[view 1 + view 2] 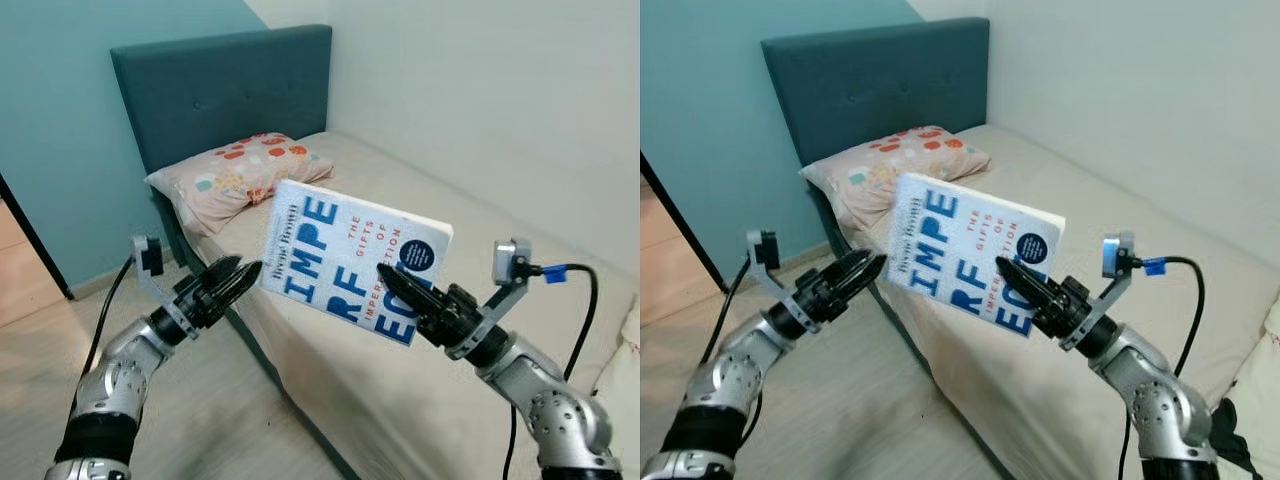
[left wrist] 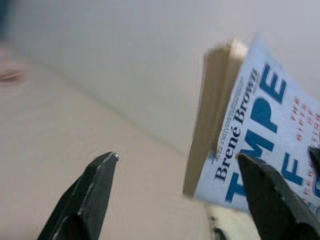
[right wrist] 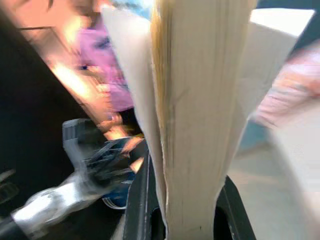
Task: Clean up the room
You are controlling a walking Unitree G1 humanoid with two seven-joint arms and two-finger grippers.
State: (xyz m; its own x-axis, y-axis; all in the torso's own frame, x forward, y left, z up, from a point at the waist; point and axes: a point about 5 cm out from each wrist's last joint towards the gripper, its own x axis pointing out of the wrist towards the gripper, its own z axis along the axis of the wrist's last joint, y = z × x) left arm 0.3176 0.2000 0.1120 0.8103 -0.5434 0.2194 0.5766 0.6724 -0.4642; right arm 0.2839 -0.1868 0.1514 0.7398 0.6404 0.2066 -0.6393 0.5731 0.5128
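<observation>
The right gripper (image 1: 400, 285) holds a blue-and-white paperback book (image 1: 345, 255) in the air over the near edge of the bed (image 1: 480, 330), its 2 black fingers clamped on the book's lower edge; the right wrist view shows the page block pinched between them. The left gripper (image 1: 240, 277) sits just beside the book's top page edge, near its lower corner, with its fingers (image 2: 95, 190) spread apart and closed on nothing. The book tilts, cover facing the head camera.

This looks like a handover or a 2-handed steadying before the book is carried off. To do it well, the left gripper should slide its fingers around the top page edge so 1 finger lands on each cover, then close firmly before the right one lets go. A grip on the corner alone would probably let the book swing. A patterned pillow (image 1: 240, 175) lies at the headboard (image 1: 225, 85), well apart from both arms.
</observation>
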